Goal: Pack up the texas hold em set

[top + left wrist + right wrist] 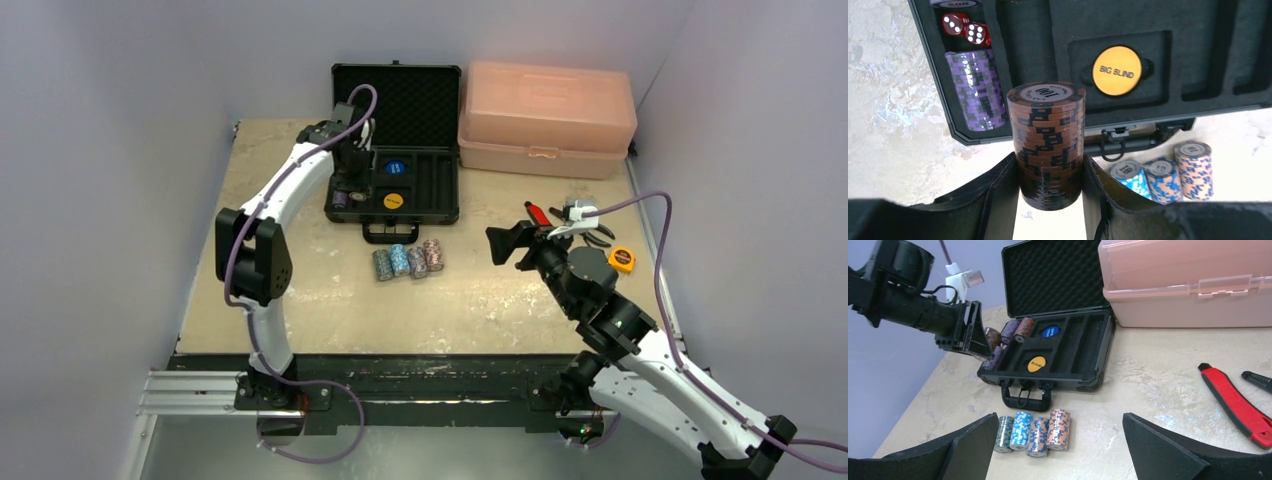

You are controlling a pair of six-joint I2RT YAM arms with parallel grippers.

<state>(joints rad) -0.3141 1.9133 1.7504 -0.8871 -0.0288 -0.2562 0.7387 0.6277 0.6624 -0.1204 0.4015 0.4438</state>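
The black case (440,190) of the texas hold em set lies open at the back, foam lid up, with a blue disc (396,168) and a yellow disc (393,200) in its tray. My left gripper (1050,186) is shut on a brown stack of poker chips (1047,135), held above the tray's left end. Below it a purple stack (977,90) and red dice (965,27) lie in a slot. Several multicoloured chip stacks (1035,432) lie side by side on the table before the case handle (1025,399). My right gripper (1058,445) hangs open just short of them, nothing between its fingers.
A pink translucent toolbox (545,120) stands shut to the right of the case. A red-handled utility knife and a yellow tape measure (621,260) lie at the table's right side. Walls close in on the left, back and right.
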